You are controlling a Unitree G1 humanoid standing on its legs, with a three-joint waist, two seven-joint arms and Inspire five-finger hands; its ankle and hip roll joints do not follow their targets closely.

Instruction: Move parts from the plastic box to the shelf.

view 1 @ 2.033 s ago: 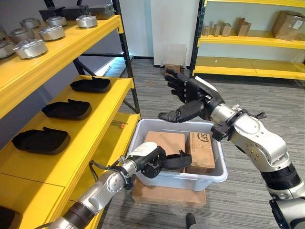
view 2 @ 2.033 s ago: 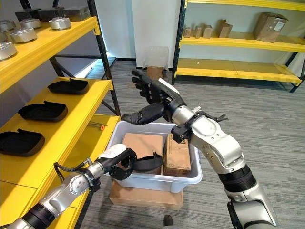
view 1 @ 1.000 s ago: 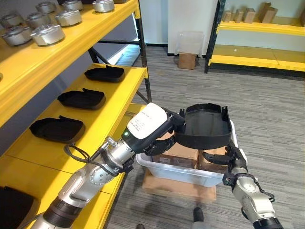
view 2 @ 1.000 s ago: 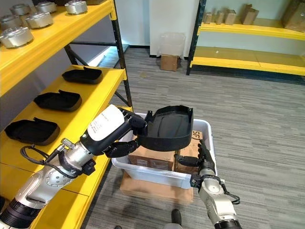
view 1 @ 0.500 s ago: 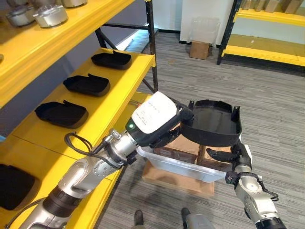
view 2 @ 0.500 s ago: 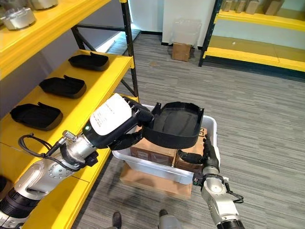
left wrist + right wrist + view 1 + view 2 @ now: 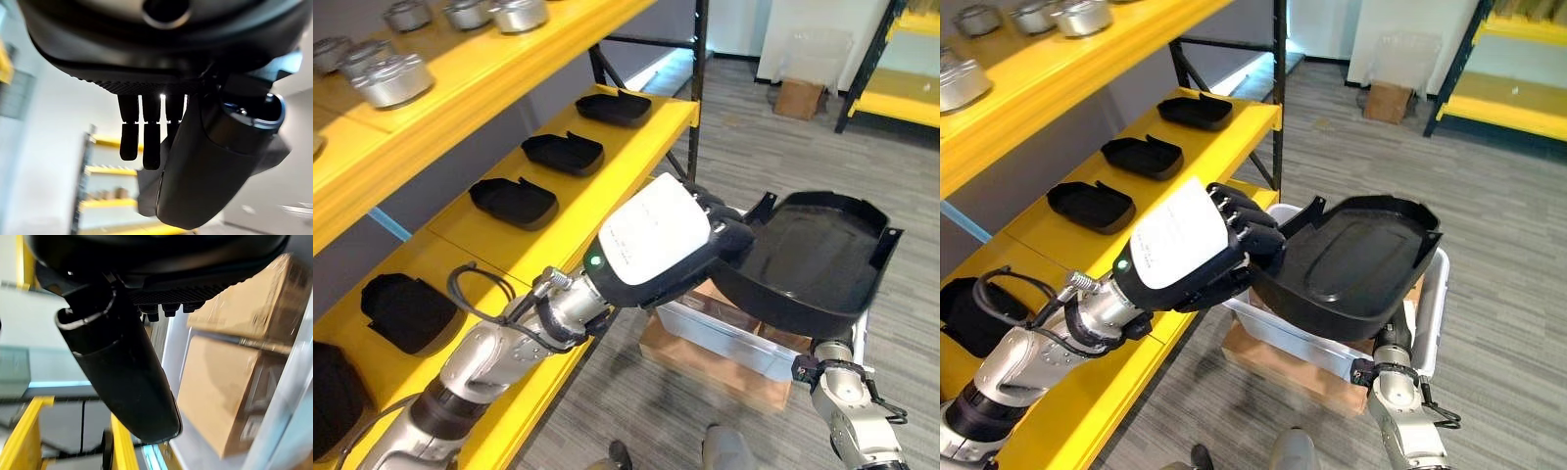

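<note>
Left hand [image 7: 1234, 250] gripping black part [image 7: 1351, 264], plastic box [image 7: 1435, 304] mostly hidden (beneath)

Even bright indoor light; soft shadows under shelves; wrist views blurred, backgrounds out of focus.

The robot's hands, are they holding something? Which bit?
The left hand grips the black tray-shaped part by its near rim. The right hand holds nothing visible.

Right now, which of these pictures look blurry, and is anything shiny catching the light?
Left wrist view: the yellow shelves behind the left hand are a soft blur. Right wrist view: the cardboard boxes look smeared. Eye views stay sharp; the black tray held by that hand shows a soft sheen, and the metal parts on the upper shelf glint.
</note>
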